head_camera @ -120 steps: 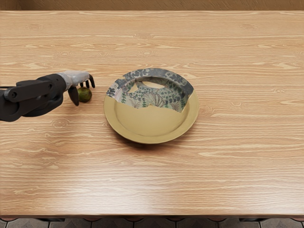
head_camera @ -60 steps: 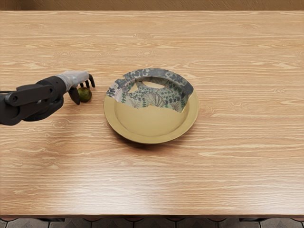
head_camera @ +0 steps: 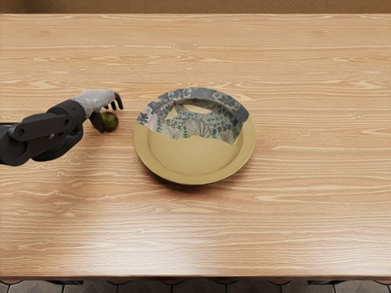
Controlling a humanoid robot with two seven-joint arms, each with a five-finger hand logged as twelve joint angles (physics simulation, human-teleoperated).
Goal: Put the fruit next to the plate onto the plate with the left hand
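Pale wood worktop, patterned plate at centre. Left robot hand is curled over the small green fruit, thumb against its side. The fruit sits on the wood, just left of the plate. I judge this the grasp step. Next: lift clear, carry right over the rim, release.

Viewed from the head, slanting down across the desk from its near edge (far edge also framed).

A light wooden table fills the view; dark, possibly tiled floor below.
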